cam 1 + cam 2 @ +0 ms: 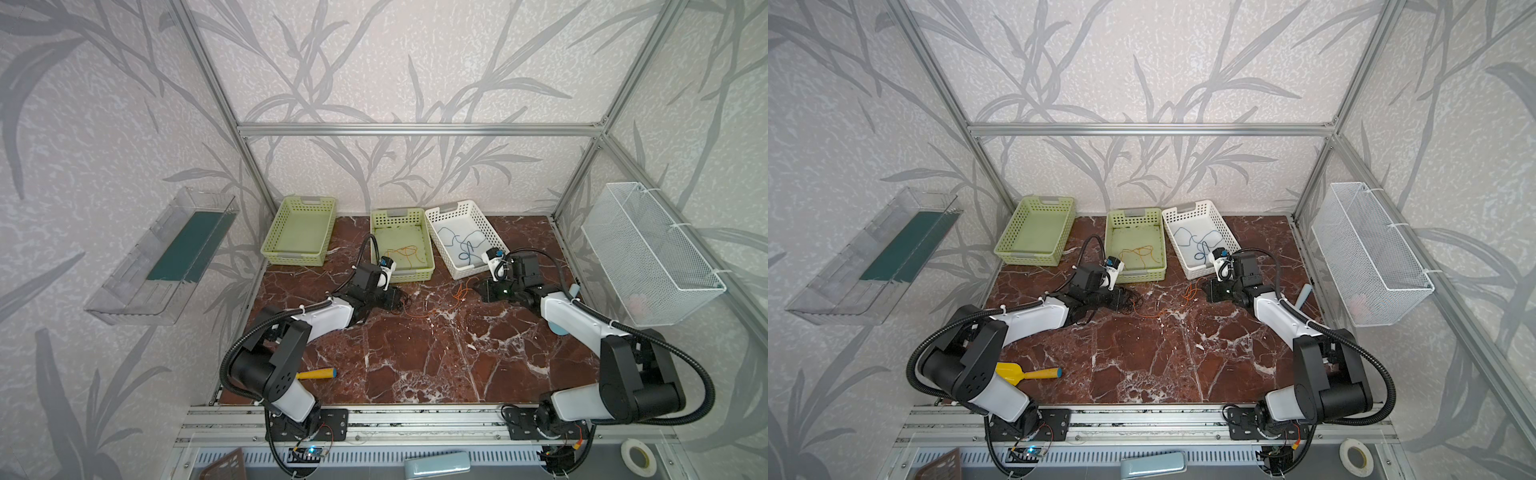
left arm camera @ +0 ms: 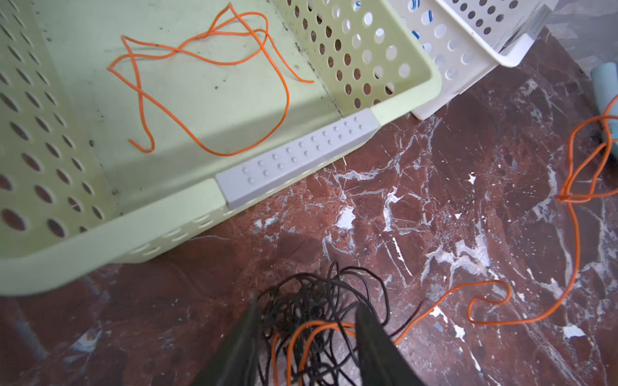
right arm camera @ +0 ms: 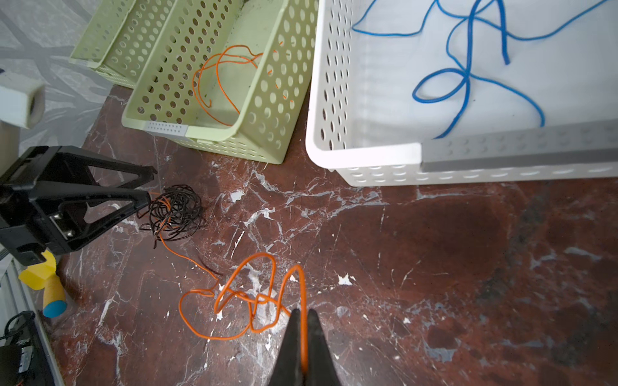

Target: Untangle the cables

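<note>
Pale textured wallpaper with grey leaf print (image 1: 415, 62) on all three walls. Silver aluminium frame bars (image 1: 415, 129) at the corners and across the back. Red-brown marble tabletop with white veins (image 1: 415, 357). Clear plastic wall tray with dark green liner (image 1: 124, 291) on left wall. White wire-mesh basket (image 1: 648, 257) on right wall. Soft, even light.

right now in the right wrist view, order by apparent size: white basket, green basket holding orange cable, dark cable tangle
1. white basket, partly cropped and nearest
2. green basket
3. dark cable tangle
</note>
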Available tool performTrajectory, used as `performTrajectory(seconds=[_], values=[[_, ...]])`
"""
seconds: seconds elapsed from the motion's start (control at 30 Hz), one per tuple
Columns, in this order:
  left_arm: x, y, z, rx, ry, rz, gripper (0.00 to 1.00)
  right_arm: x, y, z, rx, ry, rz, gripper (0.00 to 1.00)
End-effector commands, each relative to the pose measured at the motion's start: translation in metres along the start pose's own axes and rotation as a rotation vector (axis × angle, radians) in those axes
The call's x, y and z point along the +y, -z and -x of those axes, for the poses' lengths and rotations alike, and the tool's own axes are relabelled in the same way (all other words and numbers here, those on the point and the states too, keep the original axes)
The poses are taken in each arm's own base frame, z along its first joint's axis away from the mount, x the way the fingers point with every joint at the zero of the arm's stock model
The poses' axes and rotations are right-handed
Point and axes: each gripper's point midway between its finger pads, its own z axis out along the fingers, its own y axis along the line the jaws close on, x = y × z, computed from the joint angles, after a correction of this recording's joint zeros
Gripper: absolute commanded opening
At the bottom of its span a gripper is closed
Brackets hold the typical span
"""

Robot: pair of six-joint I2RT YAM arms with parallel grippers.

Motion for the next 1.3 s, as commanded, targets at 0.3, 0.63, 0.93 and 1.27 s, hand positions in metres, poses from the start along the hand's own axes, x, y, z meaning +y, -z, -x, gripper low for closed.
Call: performTrajectory(seconds=[0.3,0.63,0.93,1.27], values=[[-0.034,0.031,0.031,-0.079,-0.293,-0.003,0.61,0.021,0.008,0.026,-0.070,0.036,0.081,0.00],[-0.098,0.004,0.025,-0.068,-0.409,-0.210,0.57,0.043,0.014,0.043,-0.110,0.050,0.189,0.00],[-0.141,-0.015,0.059,-0.183,-0.360,-0.348,0.44,0.059,0.013,0.044,-0.124,0.029,0.310,0.00],[-0.154,-0.023,0.071,-0.224,-0.297,-0.420,0.44,0.066,0.008,0.040,-0.107,0.020,0.344,0.00]])
